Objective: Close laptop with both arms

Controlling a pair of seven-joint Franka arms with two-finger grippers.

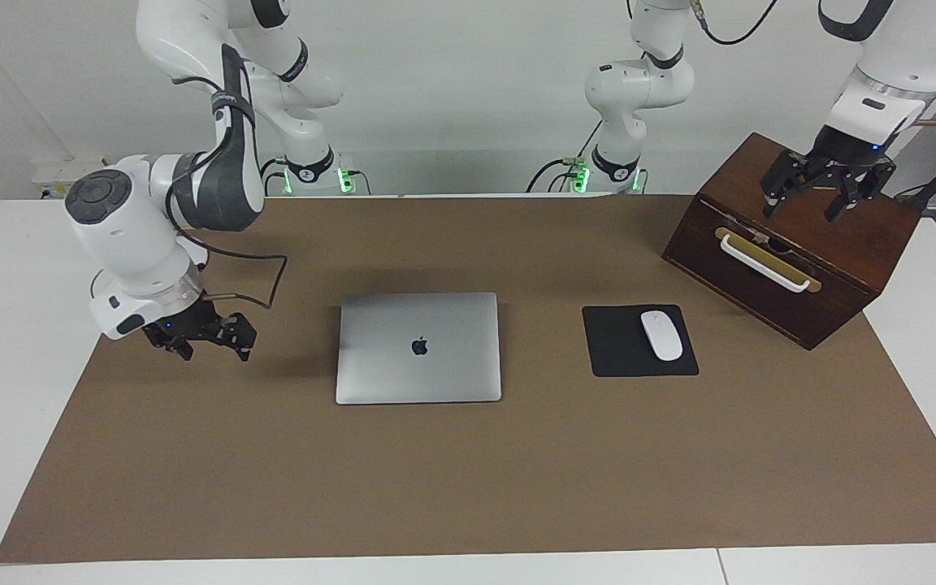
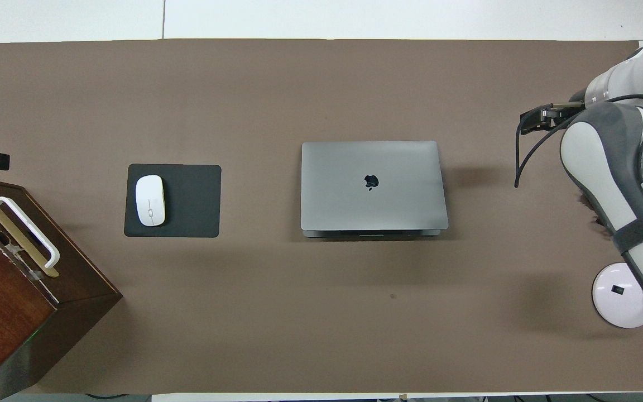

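The silver-grey laptop [image 1: 418, 348] lies on the brown mat with its lid down flat and the dark apple logo facing up; it also shows in the overhead view [image 2: 373, 185]. My right gripper [image 1: 212, 351] hangs open and empty well above the mat, beside the laptop toward the right arm's end of the table, well apart from it. In the overhead view only its dark tip [image 2: 539, 117] shows past the arm. My left gripper [image 1: 808, 210] is open and empty, raised over the wooden box.
A black mouse pad [image 1: 618, 357] with a white mouse [image 1: 660, 335] lies beside the laptop toward the left arm's end. A dark wooden box [image 1: 793, 244] with a white handle [image 1: 763, 263] stands at that end. The brown mat [image 1: 468, 487] covers the table.
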